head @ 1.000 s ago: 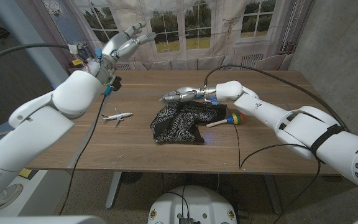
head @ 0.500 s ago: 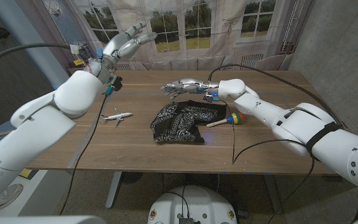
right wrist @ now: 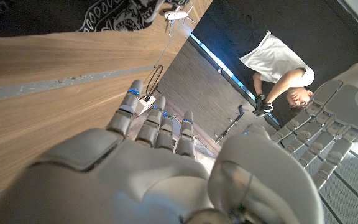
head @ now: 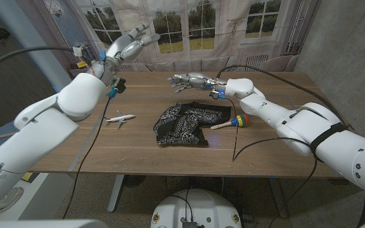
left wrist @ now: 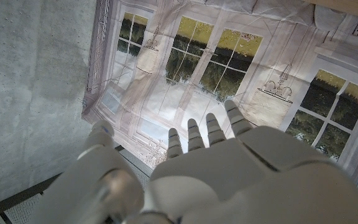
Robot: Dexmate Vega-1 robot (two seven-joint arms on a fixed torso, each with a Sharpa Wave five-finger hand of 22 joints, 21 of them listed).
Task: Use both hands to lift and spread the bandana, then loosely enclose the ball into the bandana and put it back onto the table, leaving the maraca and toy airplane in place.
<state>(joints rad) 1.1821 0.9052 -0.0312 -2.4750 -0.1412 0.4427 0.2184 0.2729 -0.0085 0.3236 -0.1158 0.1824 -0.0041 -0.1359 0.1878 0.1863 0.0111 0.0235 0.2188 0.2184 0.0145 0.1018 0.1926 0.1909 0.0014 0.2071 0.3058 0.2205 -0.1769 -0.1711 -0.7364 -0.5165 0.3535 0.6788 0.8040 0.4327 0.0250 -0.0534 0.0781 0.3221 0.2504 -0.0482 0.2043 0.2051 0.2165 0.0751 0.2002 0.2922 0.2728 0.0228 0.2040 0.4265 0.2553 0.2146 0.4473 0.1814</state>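
Note:
The black bandana (head: 185,125) with a white pattern lies bunched up on the middle of the wooden table (head: 138,152), and its edge shows in the right wrist view (right wrist: 104,15). A colourful maraca (head: 233,121) lies just to its right. The white toy airplane (head: 120,118) sits to its left, also seen from the right wrist (right wrist: 178,15). My right hand (head: 189,80) hovers above the table beyond the bandana, fingers spread and holding nothing (right wrist: 154,162). High above the far left corner, my left hand (head: 128,43) stays raised with fingers apart and holds nothing (left wrist: 216,162).
A printed window backdrop (head: 195,25) hangs behind the table. Black cables (head: 258,149) trail from the right arm over the table's right part. In the right wrist view, a person in a white shirt (right wrist: 278,62) stands off to the side.
My right hand has moved up and away from over the bandana's far edge toward the far side. The bandana lies as before. The left arm has not moved.

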